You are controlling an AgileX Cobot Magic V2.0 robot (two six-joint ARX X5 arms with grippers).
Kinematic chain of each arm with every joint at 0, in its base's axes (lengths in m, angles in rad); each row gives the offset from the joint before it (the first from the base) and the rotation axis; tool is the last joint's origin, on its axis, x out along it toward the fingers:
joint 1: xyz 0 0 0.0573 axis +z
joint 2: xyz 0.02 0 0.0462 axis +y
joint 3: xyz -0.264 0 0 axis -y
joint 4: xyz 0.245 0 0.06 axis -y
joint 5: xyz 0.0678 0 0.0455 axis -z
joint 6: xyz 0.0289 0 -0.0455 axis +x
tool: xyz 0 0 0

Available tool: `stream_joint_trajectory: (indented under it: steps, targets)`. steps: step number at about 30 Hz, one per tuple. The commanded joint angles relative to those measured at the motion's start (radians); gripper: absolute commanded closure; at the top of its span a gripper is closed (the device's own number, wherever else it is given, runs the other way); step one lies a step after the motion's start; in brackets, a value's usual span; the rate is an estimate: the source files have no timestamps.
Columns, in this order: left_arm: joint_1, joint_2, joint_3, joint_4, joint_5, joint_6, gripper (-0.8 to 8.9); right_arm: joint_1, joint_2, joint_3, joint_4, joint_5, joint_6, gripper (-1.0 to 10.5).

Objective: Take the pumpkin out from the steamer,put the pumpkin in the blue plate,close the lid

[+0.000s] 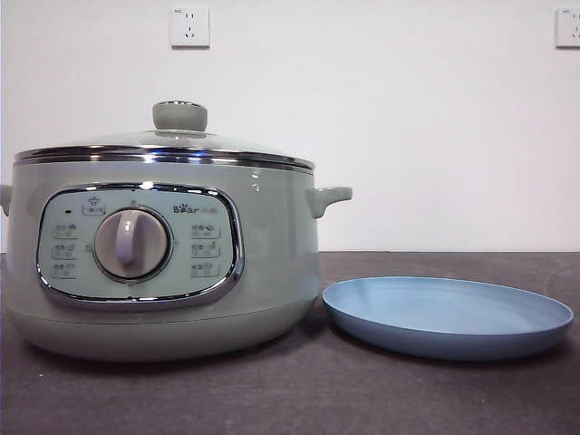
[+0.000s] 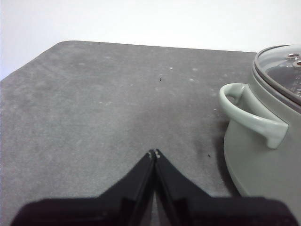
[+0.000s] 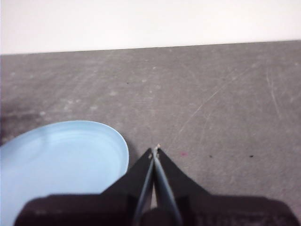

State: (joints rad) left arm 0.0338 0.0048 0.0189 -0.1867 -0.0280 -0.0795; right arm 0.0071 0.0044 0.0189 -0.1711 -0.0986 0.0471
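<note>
The grey-green steamer point(image 1: 163, 263) stands at the left of the table in the front view, its glass lid point(image 1: 163, 145) seated on top with the round knob point(image 1: 179, 115) upright. The pumpkin is hidden. To the right of the pot lies the blue plate point(image 1: 449, 315), with nothing on it. My left gripper point(image 2: 154, 153) is shut and holds nothing; it hangs over bare table beside the steamer's side handle point(image 2: 249, 117). My right gripper point(image 3: 155, 149) is also shut and holds nothing, just beside the blue plate's rim point(image 3: 123, 146). Neither arm shows in the front view.
A dark grey mat point(image 1: 299, 399) covers the table. A white wall with two sockets point(image 1: 189, 26) stands behind. Bare mat stretches out from the left gripper point(image 2: 103, 94) and beyond the right gripper point(image 3: 211, 94).
</note>
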Motion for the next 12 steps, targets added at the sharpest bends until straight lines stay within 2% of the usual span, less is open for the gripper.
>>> stream_joint_trajectory:
  steps: [1,7,9,12]
  targets:
    - [0.004,-0.003,-0.015,0.004,0.021,-0.032,8.16,0.001,0.000,-0.011,-0.004,-0.005,0.150,9.5]
    - [0.004,-0.003,-0.015,0.024,0.120,-0.145,8.16,0.001,0.000,-0.011,-0.003,-0.005,0.390,9.5]
    - [0.004,-0.003,-0.015,0.040,0.147,-0.167,8.17,0.001,0.000,-0.011,-0.003,-0.007,0.436,9.5]
    - [0.004,-0.003,-0.014,0.055,0.180,-0.198,8.20,0.001,0.000,-0.010,-0.003,-0.008,0.460,9.5]
